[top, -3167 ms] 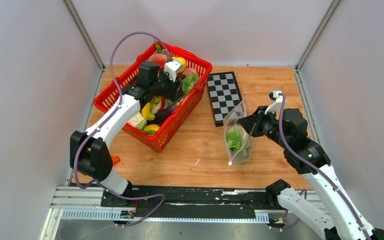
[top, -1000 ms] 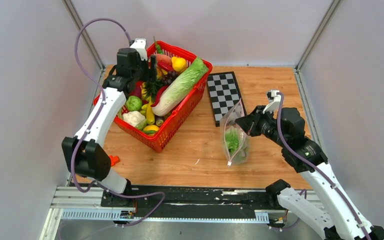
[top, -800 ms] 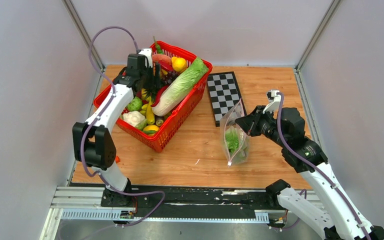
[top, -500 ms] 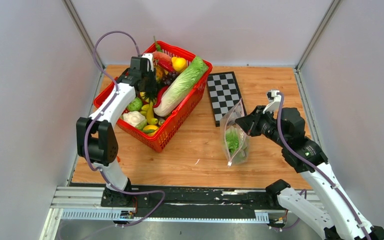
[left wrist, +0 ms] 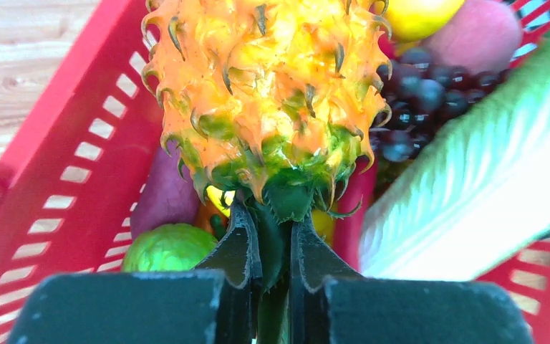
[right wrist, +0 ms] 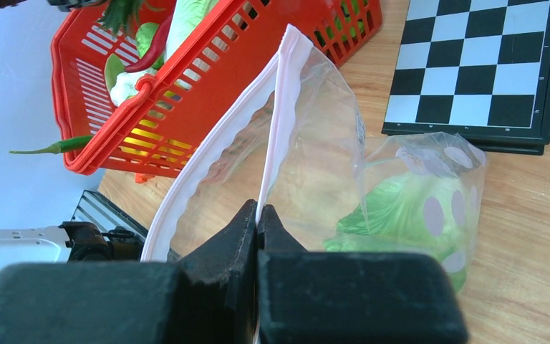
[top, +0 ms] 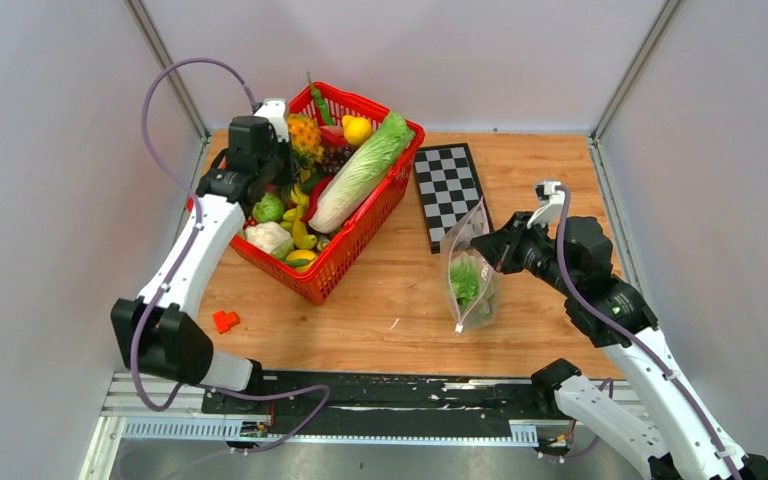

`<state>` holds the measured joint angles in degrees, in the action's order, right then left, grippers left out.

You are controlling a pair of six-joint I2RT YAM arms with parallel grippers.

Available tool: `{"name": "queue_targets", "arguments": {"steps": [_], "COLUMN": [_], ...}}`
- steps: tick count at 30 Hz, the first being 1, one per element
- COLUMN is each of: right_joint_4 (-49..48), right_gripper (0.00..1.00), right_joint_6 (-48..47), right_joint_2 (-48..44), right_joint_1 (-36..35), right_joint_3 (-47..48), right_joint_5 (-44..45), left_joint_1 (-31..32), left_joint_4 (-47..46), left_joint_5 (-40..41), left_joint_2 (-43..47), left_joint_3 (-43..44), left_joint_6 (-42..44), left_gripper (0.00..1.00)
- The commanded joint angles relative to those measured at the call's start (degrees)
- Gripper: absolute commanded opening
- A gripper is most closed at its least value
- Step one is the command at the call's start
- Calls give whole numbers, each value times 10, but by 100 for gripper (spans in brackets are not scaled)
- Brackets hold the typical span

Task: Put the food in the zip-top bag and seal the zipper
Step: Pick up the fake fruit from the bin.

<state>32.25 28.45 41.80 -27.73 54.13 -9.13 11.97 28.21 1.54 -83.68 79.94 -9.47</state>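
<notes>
Left gripper (left wrist: 276, 240): clenched on the green crown of a toy pineapple (left wrist: 268, 93), one finger on each side of the stalk.
Toy pineapple: orange-yellow, spiky, held over the far left part of the red basket (top: 345, 258); in the top view it sits at 1 o'clock of the left gripper (top: 282, 165).
Red basket: at 10 o'clock on the wooden table (top: 390, 310), packed with toy food.
Basket contents: napa cabbage (top: 360, 172) lying long along the right side; lemon (top: 358, 128) at the far corner; dark grapes (left wrist: 422, 86) between pineapple and cabbage; a green chilli (right wrist: 57, 147) poking out over the rim.
Right gripper (right wrist: 258, 215): pinched tight on the zipper strip (right wrist: 279, 122), holding one lip of the mouth up.
Zip-top bag (top: 472, 275): at 3 o'clock of the table centre, bottom resting on the wood, mouth gaping and facing the basket; the two pink lips stand apart, zipper unsealed.
Food in bag: one lettuce leaf (right wrist: 394, 215) down at the bottom, behind the white dots.
Chessboard (top: 447, 190): flat at 1 o'clock, just beyond the bag, beside the basket's right wall.
Red block (top: 224, 321): loose on the table at 8 o'clock, near the left arm.
</notes>
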Motion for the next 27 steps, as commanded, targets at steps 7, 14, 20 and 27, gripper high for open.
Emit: {"name": "queue_targets", "arguments": {"steps": [7,14,20,27], "right_joint_4": [-45,-70,-82,-95], "right_gripper": [0,0,0,0], "right_joint_6": [12,27,36,52], "right_joint_2": [-4,6,17,26], "right_joint_1": [-1,-1,-1,-1], "right_joint_3": [-8,-9,-6,-4], "right_joint_5": [-14,-25,-23,-27], "left_joint_1": [-2,4,127,278], "left_joint_4": [-91,-221,-383,-574], "left_joint_5": [-108,-236,-258,-212], "left_joint_2": [157,248,292,274], "left_joint_3": [-55,-105,-158,-217], "left_joint_6": [-22,-139,-213,-245], "left_gripper": [0,0,0,0]}}
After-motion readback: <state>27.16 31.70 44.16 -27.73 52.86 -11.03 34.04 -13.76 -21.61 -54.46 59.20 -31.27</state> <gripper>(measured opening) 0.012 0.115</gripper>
